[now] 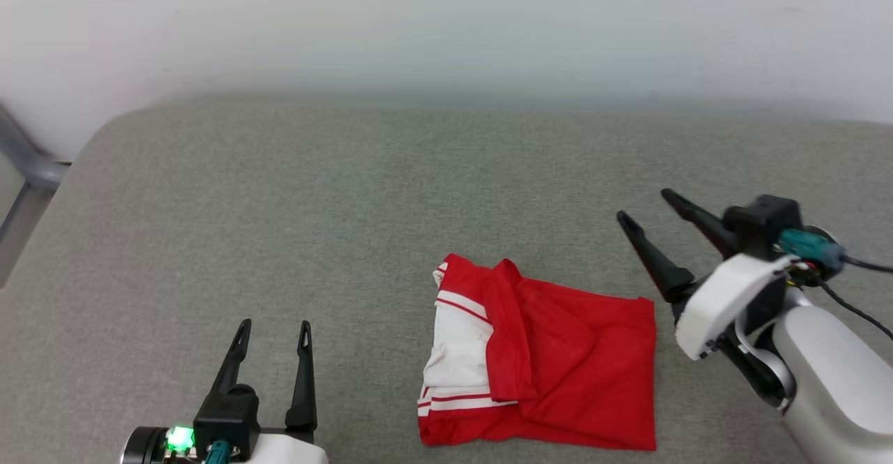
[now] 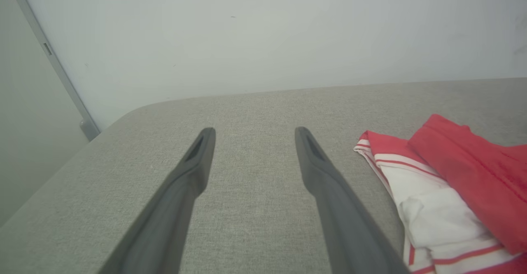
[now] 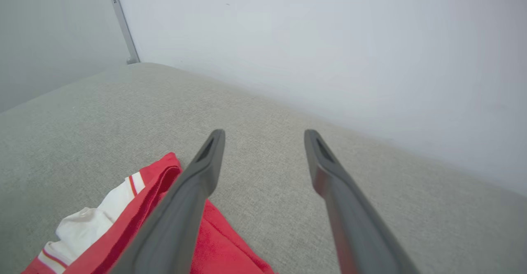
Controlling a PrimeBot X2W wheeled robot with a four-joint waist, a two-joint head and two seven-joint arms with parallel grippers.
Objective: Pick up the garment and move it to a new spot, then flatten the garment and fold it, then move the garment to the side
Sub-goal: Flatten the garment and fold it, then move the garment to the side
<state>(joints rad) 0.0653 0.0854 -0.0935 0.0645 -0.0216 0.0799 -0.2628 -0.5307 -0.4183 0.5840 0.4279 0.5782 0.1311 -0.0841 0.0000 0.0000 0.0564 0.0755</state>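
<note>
The garment (image 1: pixel 551 359) lies folded into a compact red rectangle on the grey cushioned surface (image 1: pixel 349 192), a white sleeve with red stripes showing along its left side. My right gripper (image 1: pixel 645 206) hovers open just right of the garment's far right corner, nothing between its fingers. In the right wrist view the garment (image 3: pixel 123 224) lies to the lower left of the right gripper (image 3: pixel 265 136). My left gripper (image 1: pixel 274 328) stands open at the lower left, well left of the fold. The left wrist view has the left gripper (image 2: pixel 255 132) over bare fabric and the garment (image 2: pixel 448 183) at right.
A white wall (image 1: pixel 446 24) runs behind the grey surface. A grey metal frame post (image 1: pixel 28 164) stands at the far left corner, past the rounded edge. Bare grey fabric stretches behind and to the left of the fold.
</note>
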